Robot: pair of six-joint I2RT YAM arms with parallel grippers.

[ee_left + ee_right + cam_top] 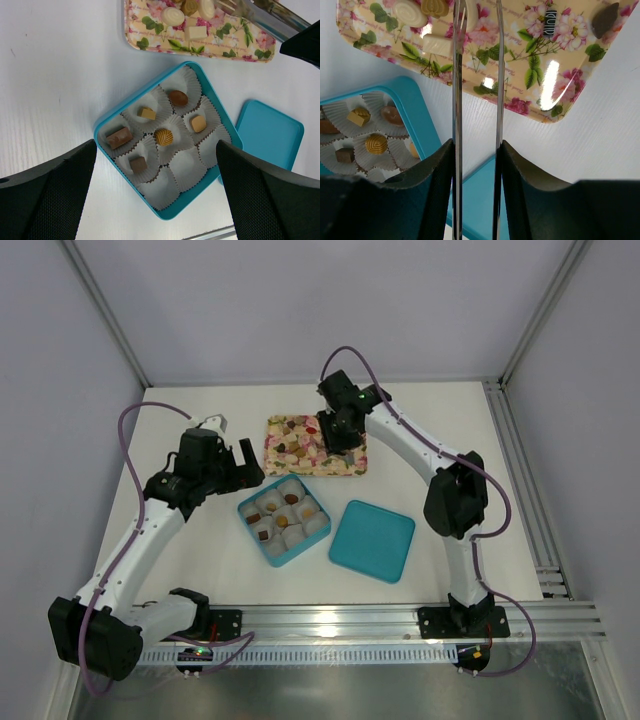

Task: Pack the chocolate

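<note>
**Right gripper holds tongs over the tray, left gripper wide open above the box**

We see the chocolate [163, 136] split between two places. Six pieces sit in white paper cups [187, 170] inside the square turquoise box [170, 215]: a dark oval, two tan squares, a golden ribbed shell, a brown bar and a small brown square. The rest lie loose on the floral tray [520, 75] just beyond the box. Among them we make out a white oval, a white bar, a tan piece, a dark striped piece and a dark brown leaf shape near the tray's corner.

The right gripper [476, 145] is clamped on a pair of thin metal tongs [457, 90]. Their two blades reach out over the tray and stand slightly apart. The tips run past the edge of the wrist view, so we cannot tell whether anything sits between them.

The left gripper [156, 147] hangs above the box with its jaws spread wide, holding nothing.

The turquoise lid [267, 135] lies flat on the white table [50, 75] just beside the box, on the side away from the left arm
</note>
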